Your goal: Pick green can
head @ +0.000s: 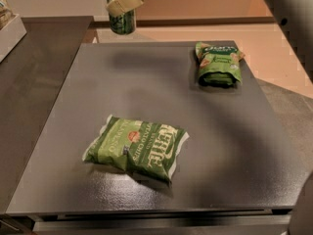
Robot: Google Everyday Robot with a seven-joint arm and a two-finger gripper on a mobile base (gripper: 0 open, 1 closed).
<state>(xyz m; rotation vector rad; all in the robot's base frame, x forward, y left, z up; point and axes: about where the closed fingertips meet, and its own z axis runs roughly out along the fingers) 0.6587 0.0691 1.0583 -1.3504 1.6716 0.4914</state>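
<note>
My end effector [123, 4] grasps the green can [122, 23] at eleven o'clock, above the table [220, 146]; a chip bag [137, 148] lies at six.

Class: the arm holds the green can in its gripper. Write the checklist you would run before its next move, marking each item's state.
1. Gripper shut on green can: ok.
2. Can lifted off the table: ok, it hangs past the far edge.
3. Can upright: ok.
4. Near chip bag and far chip bag apart from the can: ok.
5. Can's top seated in grip: cannot tell, out of view.
</note>
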